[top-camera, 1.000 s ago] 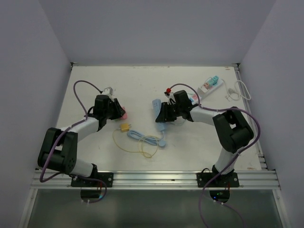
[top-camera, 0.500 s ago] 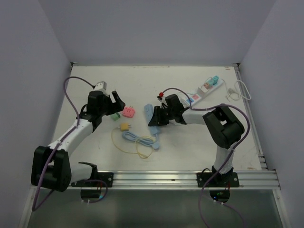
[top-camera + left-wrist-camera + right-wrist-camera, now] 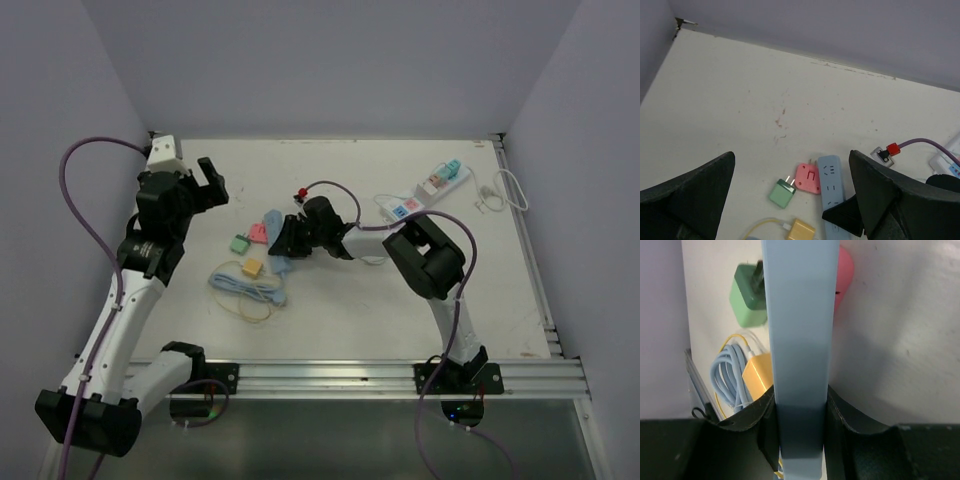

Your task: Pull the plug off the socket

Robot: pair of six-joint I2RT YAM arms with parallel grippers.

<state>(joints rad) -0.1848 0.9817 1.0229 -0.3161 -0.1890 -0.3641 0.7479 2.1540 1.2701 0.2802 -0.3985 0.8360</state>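
Right gripper [image 3: 800,410] clenches the blue strip [image 3: 799,320]; left gripper [image 3: 790,200] is released, raised. Green plug [image 3: 782,193] lies free mid-worktop; pulling looks done.

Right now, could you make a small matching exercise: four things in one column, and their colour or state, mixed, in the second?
Things:
1. power strip
2. loose plug adapter
3. left gripper
4. flat adapter beside the strip

Colour or state:
A. pink
B. open, holding nothing
C. green
D. light blue, clamped in the right gripper

Pairs: 1-D, 2-C, 3-B, 4-A
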